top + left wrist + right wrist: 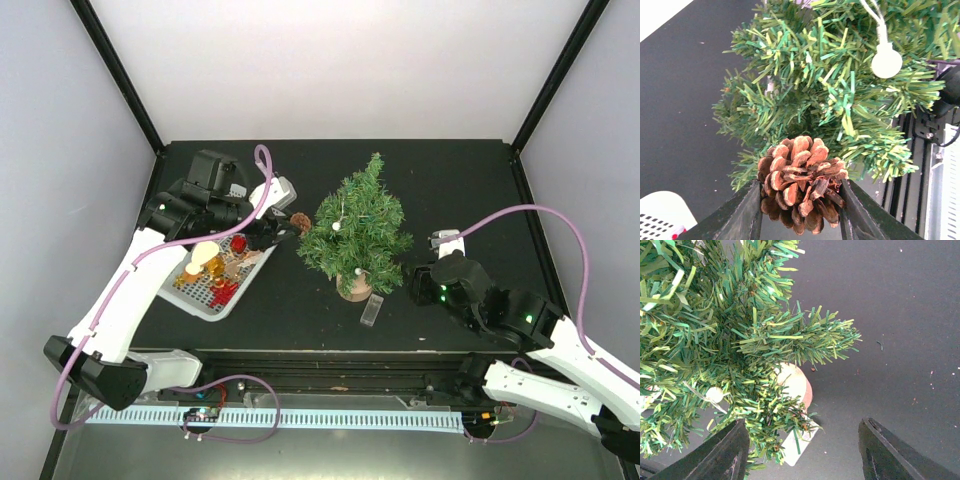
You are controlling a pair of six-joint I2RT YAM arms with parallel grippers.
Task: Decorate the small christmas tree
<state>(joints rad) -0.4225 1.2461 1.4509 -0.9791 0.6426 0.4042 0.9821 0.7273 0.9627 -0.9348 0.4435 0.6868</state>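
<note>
Nearby, left hand (pixel 801 197) pinches a pinecone (pixel 800 175) at the small christmas tree (pixel 840 90), perhaps touching branches; right hand (pixel 802 432) gapes empty.

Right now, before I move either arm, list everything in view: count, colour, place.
small christmas tree: one, green, table centre, on a round light wooden base
ball ornaments: at least two, white, hanging in the tree's branches
pine cone: one, brown, at the tree's left side
tray: one, white, perforated, left of the tree
tray ornaments: several, gold, red, cream; exact count unclear
flat piece: one, pale, on the table by the base
table: one, black
left tool: shut on the pine cone
right tool: open, empty, right of the tree's base
</note>
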